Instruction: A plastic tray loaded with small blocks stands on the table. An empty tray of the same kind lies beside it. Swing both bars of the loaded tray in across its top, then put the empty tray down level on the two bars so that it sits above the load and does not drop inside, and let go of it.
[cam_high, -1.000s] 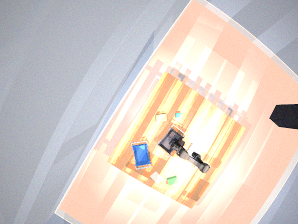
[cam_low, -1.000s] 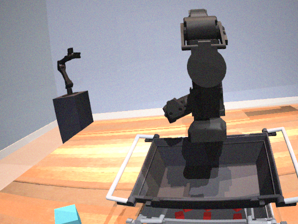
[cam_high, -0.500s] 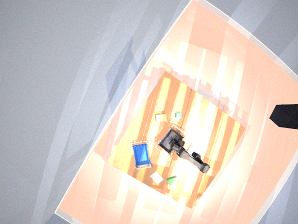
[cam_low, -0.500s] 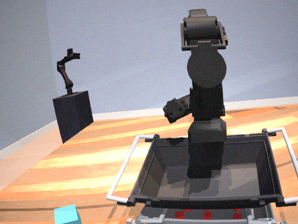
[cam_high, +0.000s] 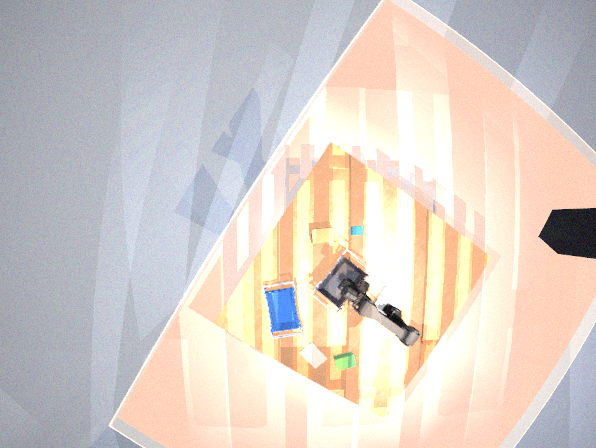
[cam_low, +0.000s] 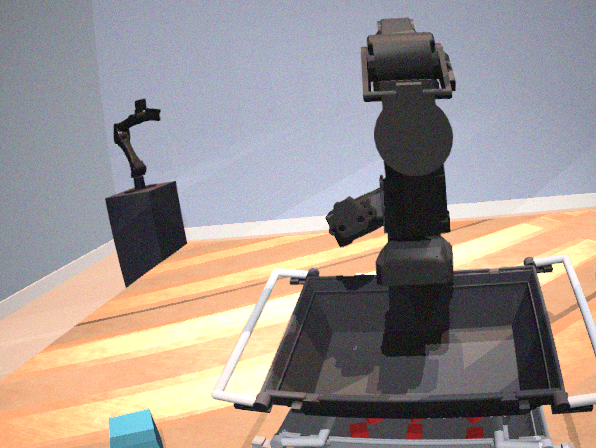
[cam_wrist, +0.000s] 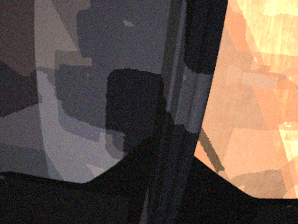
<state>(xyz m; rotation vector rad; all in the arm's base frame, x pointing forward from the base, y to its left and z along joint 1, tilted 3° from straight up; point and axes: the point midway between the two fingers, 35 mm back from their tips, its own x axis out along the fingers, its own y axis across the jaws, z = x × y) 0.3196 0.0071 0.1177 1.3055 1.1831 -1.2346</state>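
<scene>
Exterior view: my end effector (cam_low: 415, 280) is clamped on the empty tray's (cam_low: 415, 345) far wall, tray hanging above the loaded tray (cam_low: 410, 432). I should lower level, square over both bars.

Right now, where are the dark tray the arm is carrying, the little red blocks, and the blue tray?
Dark tray (cam_low: 545, 345), exterior view, on its right inner wall.
Red blocks (cam_low: 358, 429), exterior view, on the leftmost block showing under the dark tray.
Blue tray (cam_high: 281, 306), top view, on its blue floor.

arm (cam_low: 413, 200): dark grey | boxy links | round joint disc
</scene>
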